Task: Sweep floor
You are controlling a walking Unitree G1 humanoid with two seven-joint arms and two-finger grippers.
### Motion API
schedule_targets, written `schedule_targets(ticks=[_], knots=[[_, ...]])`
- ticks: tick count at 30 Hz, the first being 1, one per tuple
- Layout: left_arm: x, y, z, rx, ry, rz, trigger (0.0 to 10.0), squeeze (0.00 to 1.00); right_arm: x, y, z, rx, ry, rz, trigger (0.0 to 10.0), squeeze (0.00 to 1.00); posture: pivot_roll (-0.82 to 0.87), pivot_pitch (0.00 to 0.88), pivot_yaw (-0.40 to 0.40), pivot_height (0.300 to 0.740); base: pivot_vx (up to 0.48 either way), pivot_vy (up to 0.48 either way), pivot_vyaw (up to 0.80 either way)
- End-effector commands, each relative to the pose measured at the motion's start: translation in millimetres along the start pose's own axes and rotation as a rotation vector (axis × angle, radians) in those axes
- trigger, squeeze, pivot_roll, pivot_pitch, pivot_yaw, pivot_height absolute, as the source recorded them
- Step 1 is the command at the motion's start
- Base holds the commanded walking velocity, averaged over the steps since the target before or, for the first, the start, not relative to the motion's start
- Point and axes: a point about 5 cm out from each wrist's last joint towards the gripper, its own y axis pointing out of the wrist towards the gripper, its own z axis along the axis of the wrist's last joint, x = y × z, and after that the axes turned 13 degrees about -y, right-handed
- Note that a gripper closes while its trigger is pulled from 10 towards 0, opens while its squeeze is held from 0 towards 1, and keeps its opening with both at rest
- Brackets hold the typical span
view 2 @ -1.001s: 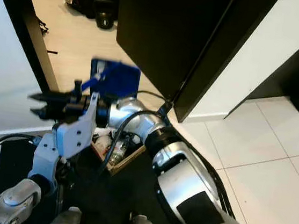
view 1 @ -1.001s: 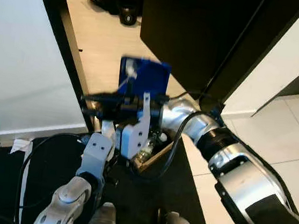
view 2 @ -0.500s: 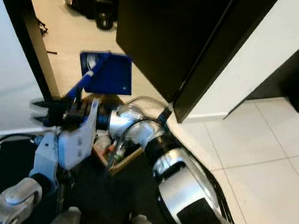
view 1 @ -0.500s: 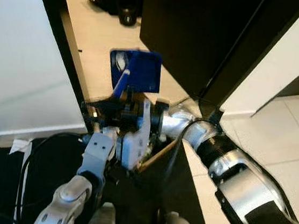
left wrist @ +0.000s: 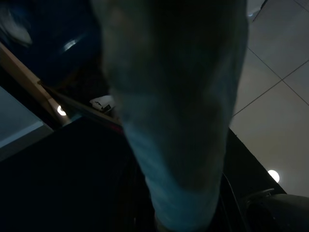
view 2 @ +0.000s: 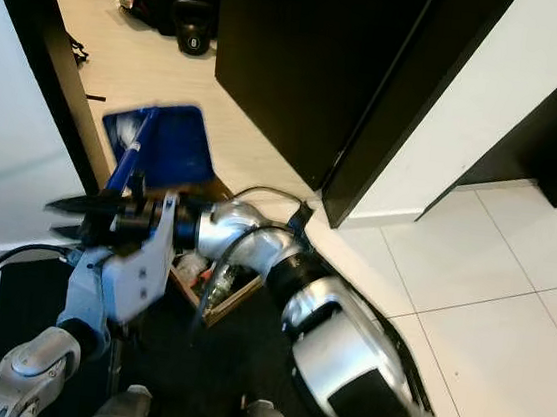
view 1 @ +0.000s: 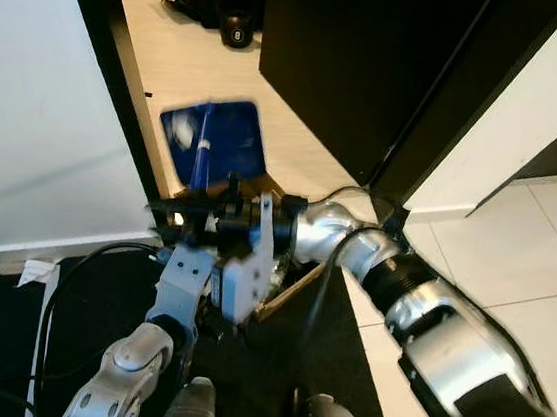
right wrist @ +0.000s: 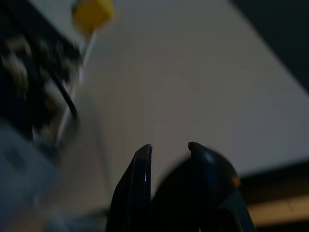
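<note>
A blue dustpan hangs in the air above the beige floor, its pan tilted up and its thin blue handle running down into my right gripper. That gripper reaches across my body to the left and is shut on the handle near the base of its black fingers. My left arm rises from below, its white wrist block just under the right wrist. Its fingers are hidden.
A low wooden box with small items sits on the black mat at my feet. A tall black door stands ahead on the right, a black door frame and white wall on the left. A kettlebell lies far ahead.
The dustpan has swung to the left and lifted on its handle as my right wrist turned. The left arm has barely moved.
</note>
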Motion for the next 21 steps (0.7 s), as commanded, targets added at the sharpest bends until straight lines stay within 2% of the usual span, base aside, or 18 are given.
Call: schedule_targets(ticks=[1, 4, 6, 7, 8, 9, 10, 11, 12, 13, 16, 19, 21], knots=[[18.9, 2.9, -10, -0.022, -0.068, -0.089, 10.0, 0.00, 25.5, -0.1, -1, 0.007, -0.062, -0.104, 10.0, 0.00, 0.14, 0.165, -0.099, 0.740, 0.000, 0.000, 0.00], [18.5, 3.5, -10, -0.021, -0.069, -0.087, 10.0, 0.00, -15.4, 2.6, 19, 0.106, 0.005, -0.036, 10.0, 0.00, 0.14, 0.163, -0.100, 0.740, 0.000, 0.000, 0.00], [18.1, 3.8, -10, -0.021, -0.069, -0.086, 10.0, 0.00, -19.1, 2.9, 21, 0.117, 0.005, -0.028, 10.0, 0.00, 0.14, 0.165, -0.089, 0.740, 0.000, 0.000, 0.00], [18.1, 3.8, -10, -0.021, -0.069, -0.086, 10.0, 0.00, -19.1, 2.9, 21, 0.117, 0.005, -0.028, 10.0, 0.00, 0.14, 0.165, -0.089, 0.740, 0.000, 0.000, 0.00], [17.9, 4.2, -10, -0.023, -0.067, -0.090, 10.0, 0.00, -9.1, 1.4, 14, 0.078, -0.015, -0.044, 10.0, 0.00, 0.14, 0.164, -0.084, 0.740, 0.000, 0.000, 0.00], [17.8, 4.5, -9, -0.025, -0.064, -0.095, 10.0, 0.00, 9.0, -3.1, 1, 0.002, -0.045, -0.081, 10.0, 0.00, 0.14, 0.164, -0.081, 0.740, 0.000, 0.000, 0.00], [17.8, 4.5, -9, -0.025, -0.064, -0.095, 10.0, 0.00, 9.0, -3.1, 1, 0.002, -0.045, -0.081, 10.0, 0.00, 0.14, 0.164, -0.081, 0.740, 0.000, 0.000, 0.00], [17.8, 4.6, -9, -0.027, -0.061, -0.099, 10.0, 0.00, 24.7, -8.3, -9, -0.069, -0.067, -0.118, 10.0, 0.00, 0.14, 0.164, -0.081, 0.740, 0.000, 0.000, 0.00], [17.8, 4.7, -9, -0.028, -0.059, -0.102, 10.0, 0.00, 30.4, -12.4, -15, -0.114, -0.069, -0.141, 10.0, 0.00, 0.14, 0.164, -0.081, 0.740, 0.000, 0.000, 0.00], [17.5, 4.7, -9, -0.029, -0.059, -0.103, 10.0, 0.00, 24.8, -13.7, -15, -0.117, -0.057, -0.135, 10.0, 0.00, 0.14, 0.158, -0.074, 0.740, 0.000, 0.000, 0.00], [16.7, 5.1, -9, -0.033, -0.054, -0.104, 10.0, 0.00, -12.6, -8.9, 3, -0.016, -0.009, -0.048, 10.0, 0.00, 0.13, 0.154, -0.064, 0.740, 0.000, 0.000, 0.00], [16.2, 6.4, -8, -0.034, -0.050, -0.110, 10.0, 0.00, -5.7, -10.1, 0, -0.031, -0.030, -0.049, 10.0, 0.00, 0.13, 0.152, -0.061, 0.740, 0.000, 0.000, 0.00], [15.7, 8.0, -7, -0.033, -0.045, -0.116, 10.0, 0.00, 25.3, -19.0, -20, -0.152, -0.073, -0.110, 10.0, 0.00, 0.13, 0.151, -0.055, 0.740, 0.000, 0.000, 0.00]])
